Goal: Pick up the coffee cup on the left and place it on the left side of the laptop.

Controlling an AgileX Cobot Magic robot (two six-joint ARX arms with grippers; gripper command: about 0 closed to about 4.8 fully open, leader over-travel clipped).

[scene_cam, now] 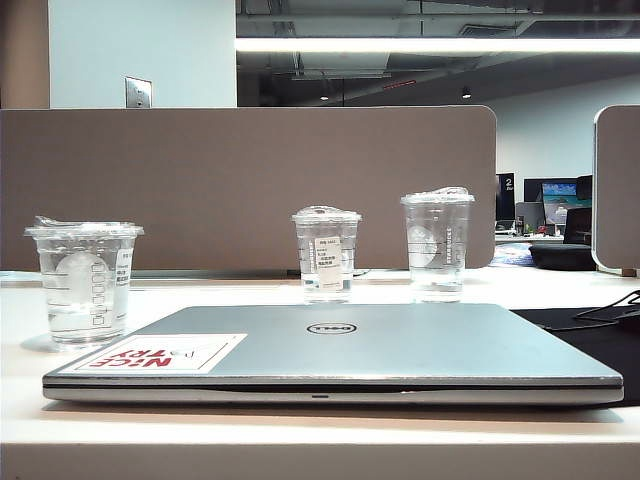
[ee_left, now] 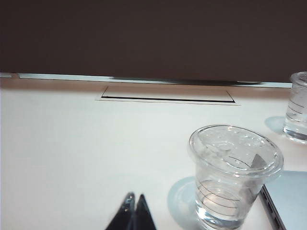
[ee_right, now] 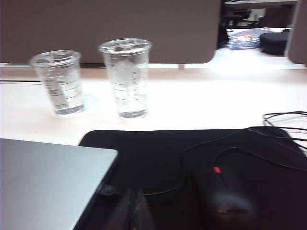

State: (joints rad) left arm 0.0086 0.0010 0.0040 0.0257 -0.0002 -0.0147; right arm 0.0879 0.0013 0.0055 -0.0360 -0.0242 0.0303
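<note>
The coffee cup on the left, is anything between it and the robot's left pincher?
Nothing visible. In the left wrist view only bare white table lies between the shut left gripper and the coffee cup, which stands beside the laptop. The shut right gripper hangs far off, over the black mat.

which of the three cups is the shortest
The coffee cup left of the laptop: squat and wide, flat crinkled lid. The other two cups behind are narrower and taller.

Clear coffee cup (scene_cam: 84,283) with pale round logo; silver-grey laptop (scene_cam: 400,345), its white sticker (scene_cam: 160,353) lettered red; white worktop (ee_left: 72,153); black mat (ee_right: 163,158).
</note>
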